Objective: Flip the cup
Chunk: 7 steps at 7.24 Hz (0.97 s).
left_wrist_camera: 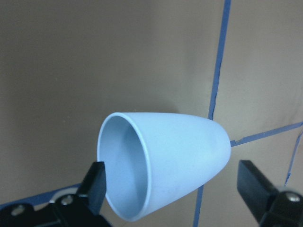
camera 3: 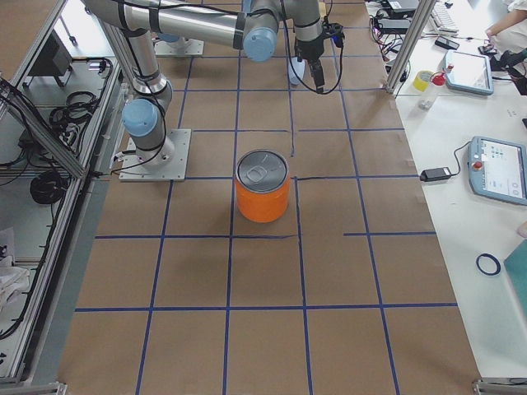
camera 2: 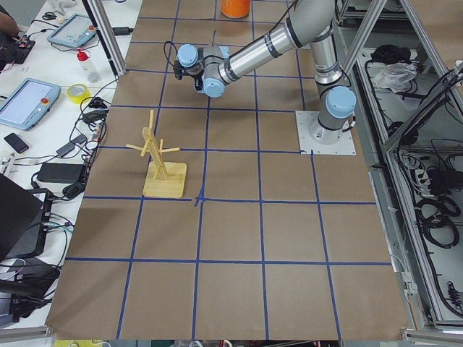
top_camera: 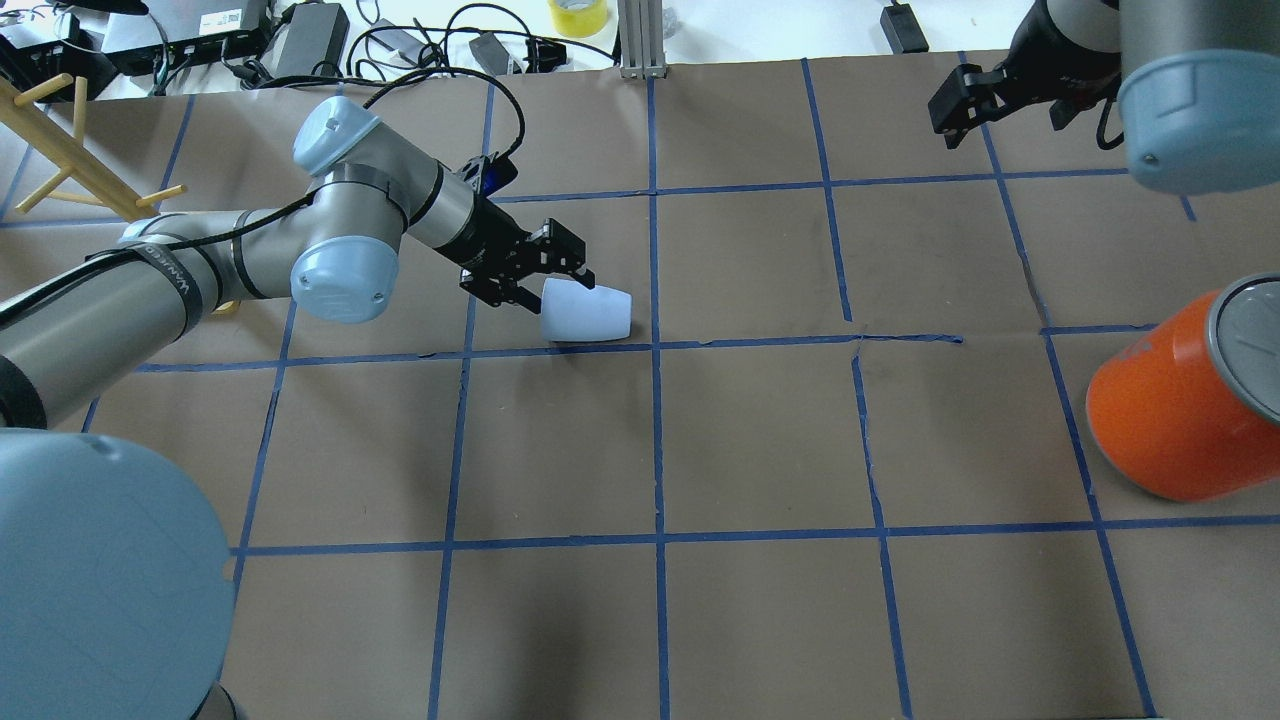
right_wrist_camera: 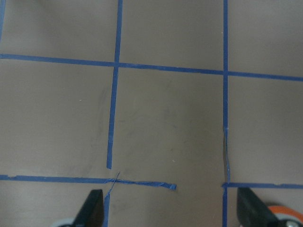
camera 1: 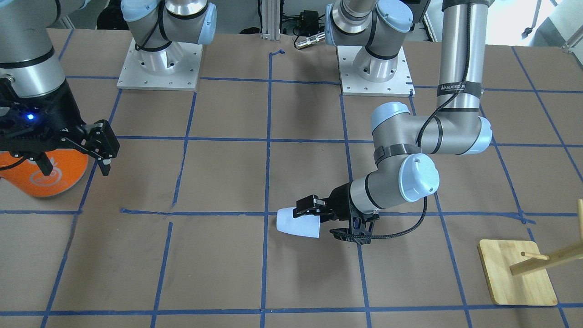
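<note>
The pale blue-white cup point(top_camera: 590, 313) lies on its side on the brown table, also seen in the front view point(camera 1: 296, 223) and the right side view point(camera 3: 295, 72). In the left wrist view the cup point(left_wrist_camera: 180, 161) has its mouth turned toward the camera. My left gripper point(top_camera: 550, 288) point(camera 1: 309, 210) is open, its fingers on either side of the cup's mouth end point(left_wrist_camera: 175, 189). There is a gap on one side. My right gripper point(top_camera: 958, 105) point(camera 1: 103, 152) is open and empty point(right_wrist_camera: 173, 210), high over bare table near the far right.
A large orange can point(top_camera: 1170, 410) point(camera 1: 43, 175) point(camera 3: 262, 197) with a silver top stands at the robot's right. A wooden peg rack point(top_camera: 60, 150) point(camera 1: 517, 278) point(camera 2: 163, 166) stands at the robot's far left. Blue tape lines grid the table.
</note>
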Motion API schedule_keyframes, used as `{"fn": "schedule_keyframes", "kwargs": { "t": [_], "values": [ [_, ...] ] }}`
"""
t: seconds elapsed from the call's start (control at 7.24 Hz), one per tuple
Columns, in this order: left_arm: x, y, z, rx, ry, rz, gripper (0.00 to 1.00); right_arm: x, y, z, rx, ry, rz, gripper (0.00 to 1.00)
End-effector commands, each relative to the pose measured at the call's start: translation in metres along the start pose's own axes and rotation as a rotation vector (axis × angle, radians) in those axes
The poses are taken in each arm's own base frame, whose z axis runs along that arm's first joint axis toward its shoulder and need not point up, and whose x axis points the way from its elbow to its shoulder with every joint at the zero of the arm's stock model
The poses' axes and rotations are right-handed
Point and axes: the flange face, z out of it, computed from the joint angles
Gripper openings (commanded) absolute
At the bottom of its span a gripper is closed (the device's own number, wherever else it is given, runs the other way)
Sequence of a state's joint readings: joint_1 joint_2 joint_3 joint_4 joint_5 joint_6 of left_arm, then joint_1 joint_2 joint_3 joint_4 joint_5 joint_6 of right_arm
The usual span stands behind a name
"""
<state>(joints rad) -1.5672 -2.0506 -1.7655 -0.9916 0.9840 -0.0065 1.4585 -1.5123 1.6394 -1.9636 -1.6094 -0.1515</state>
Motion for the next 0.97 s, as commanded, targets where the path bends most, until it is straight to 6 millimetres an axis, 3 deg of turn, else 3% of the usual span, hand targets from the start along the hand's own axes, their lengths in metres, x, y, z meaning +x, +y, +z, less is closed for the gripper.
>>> {"fn": "schedule_keyframes", "kwargs": {
  "t": [0.0, 0.14, 0.28, 0.41, 0.69, 0.83],
  "values": [
    [-0.001, 0.011, 0.014, -0.03, 0.008, -0.006, 0.71, -0.005, 0.024, -0.018, -0.091, -0.014, 0.152, 1.0],
    [0.001, 0.009, 0.012, -0.025, 0.016, -0.009, 0.24, -0.007, 0.031, -0.025, -0.095, -0.015, 0.238, 1.0],
    [0.004, 0.007, 0.009, -0.016, 0.018, -0.04, 0.0, -0.007, 0.031, -0.025, -0.097, -0.012, 0.243, 1.0],
    [0.006, 0.004, 0.006, -0.006, 0.015, -0.105, 0.0, -0.007, 0.032, -0.023, -0.101, -0.01, 0.243, 1.0],
    [0.03, -0.012, -0.038, 0.081, -0.028, -0.099, 0.0, -0.007, 0.033, -0.022, -0.106, -0.006, 0.242, 1.0],
    [0.028, -0.017, -0.047, 0.121, -0.124, -0.155, 0.0, -0.007, 0.034, -0.025, -0.101, -0.007, 0.242, 1.0]
  ]
}}
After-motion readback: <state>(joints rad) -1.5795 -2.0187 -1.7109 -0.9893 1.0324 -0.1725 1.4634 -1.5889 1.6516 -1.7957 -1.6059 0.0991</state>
